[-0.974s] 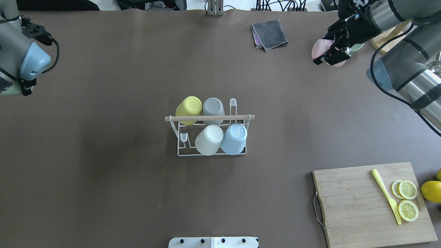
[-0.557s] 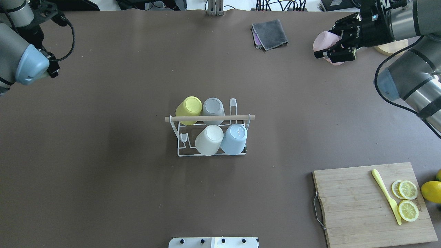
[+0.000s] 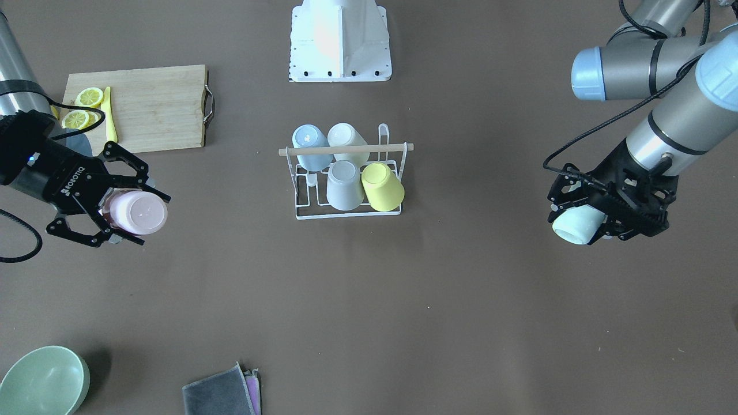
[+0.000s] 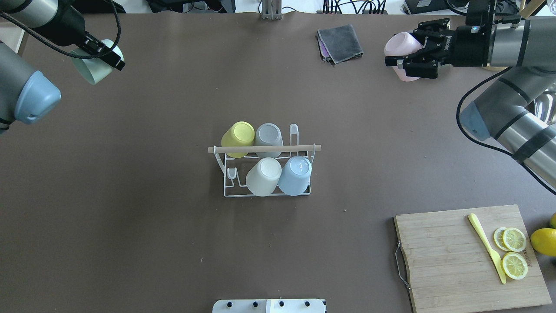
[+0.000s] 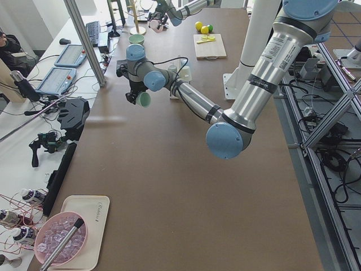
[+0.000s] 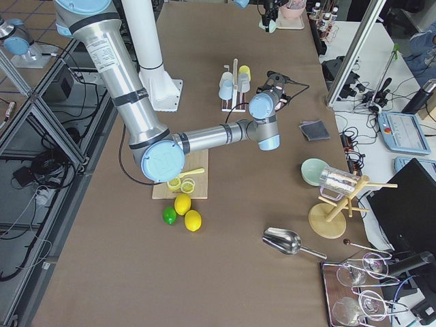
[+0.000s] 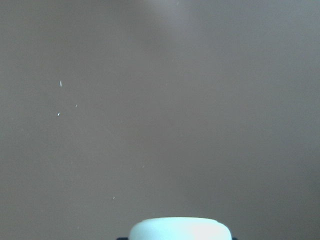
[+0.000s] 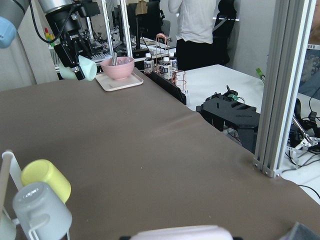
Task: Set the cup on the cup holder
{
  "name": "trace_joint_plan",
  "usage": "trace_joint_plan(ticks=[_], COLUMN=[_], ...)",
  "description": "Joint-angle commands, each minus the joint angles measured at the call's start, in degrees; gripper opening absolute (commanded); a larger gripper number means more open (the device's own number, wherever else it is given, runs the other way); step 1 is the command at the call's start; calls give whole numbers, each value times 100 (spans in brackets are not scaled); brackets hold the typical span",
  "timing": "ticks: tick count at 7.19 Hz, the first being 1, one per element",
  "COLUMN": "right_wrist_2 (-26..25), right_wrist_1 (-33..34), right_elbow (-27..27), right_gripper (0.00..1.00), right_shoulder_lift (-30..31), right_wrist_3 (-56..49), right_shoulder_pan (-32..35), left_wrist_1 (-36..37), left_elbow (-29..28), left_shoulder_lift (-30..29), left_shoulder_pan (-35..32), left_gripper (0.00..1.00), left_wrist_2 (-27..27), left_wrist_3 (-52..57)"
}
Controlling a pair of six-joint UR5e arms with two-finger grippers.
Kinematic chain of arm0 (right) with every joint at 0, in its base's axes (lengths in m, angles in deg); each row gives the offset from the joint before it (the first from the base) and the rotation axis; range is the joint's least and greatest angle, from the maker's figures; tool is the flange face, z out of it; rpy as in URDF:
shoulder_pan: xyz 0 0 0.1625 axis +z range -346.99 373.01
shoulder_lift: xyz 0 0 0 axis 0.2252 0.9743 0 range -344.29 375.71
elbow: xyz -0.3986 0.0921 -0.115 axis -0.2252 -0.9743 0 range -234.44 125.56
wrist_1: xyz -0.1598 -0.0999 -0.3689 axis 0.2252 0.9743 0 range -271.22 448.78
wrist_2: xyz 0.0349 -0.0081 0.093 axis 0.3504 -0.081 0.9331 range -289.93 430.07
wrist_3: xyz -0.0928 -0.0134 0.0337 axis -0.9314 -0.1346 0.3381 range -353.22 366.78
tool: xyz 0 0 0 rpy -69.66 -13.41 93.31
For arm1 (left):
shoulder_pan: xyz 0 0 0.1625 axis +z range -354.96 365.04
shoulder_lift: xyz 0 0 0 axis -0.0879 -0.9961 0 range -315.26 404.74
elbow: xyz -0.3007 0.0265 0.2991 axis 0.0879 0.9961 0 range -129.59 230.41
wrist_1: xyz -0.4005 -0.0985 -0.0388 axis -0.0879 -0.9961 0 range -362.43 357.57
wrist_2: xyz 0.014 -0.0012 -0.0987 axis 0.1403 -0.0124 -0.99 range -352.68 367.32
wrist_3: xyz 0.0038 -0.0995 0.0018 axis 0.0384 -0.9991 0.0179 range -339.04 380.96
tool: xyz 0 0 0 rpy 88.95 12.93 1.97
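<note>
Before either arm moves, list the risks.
Only the far prong by the grey cup and the near prong by the cream cup look free; either cup could get knocked.
The wooden rod over the cup holder may block descent.
Left tool, holding the mint cup, and right tool, holding the pink cup, could collide.
</note>
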State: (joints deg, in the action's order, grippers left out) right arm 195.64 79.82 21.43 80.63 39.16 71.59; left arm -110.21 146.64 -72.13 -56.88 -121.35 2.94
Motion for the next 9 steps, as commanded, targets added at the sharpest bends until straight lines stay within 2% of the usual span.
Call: trace_joint_plan(ticks=[1, 2, 3, 5, 6, 8, 9], right_wrist_2=[-1030, -1322, -1569, -1694, -1668, -1519, -1127], right_wrist_1=[-868, -1071, -1204, -1625, -1784, -1777, -1768], right_elbow=[32, 41, 41, -11, -29, -90, -125], right_gripper=[0, 0, 0, 0, 0, 0, 0], right_shoulder_lift=[-42, -103, -303, -524, -577, -682, -762], right_wrist_3=[567, 577, 568, 559, 577, 586, 734], right_shoulder_pan=[-722, -986, -1224, -1436, -1454, -1595, -1560], left_wrist_1=[-3085, -4318, -4835, -4875, -4884, -5286, -5619], left_elbow=[27, 70, 297, 1008, 1246, 1406, 1372], left_shoulder_lift=[599, 943, 1050, 1139, 1096, 1113, 1130], left_shoulder_pan=[311, 312, 312, 644, 1073, 2354, 2917], left_gripper=[0, 0, 0, 0, 0, 0, 0], left_wrist_2=[43, 52, 270, 1366, 2154, 3972, 4712], left_wrist_3=[-1566, -2234, -2501, -2487, -2443, -2155, -1770])
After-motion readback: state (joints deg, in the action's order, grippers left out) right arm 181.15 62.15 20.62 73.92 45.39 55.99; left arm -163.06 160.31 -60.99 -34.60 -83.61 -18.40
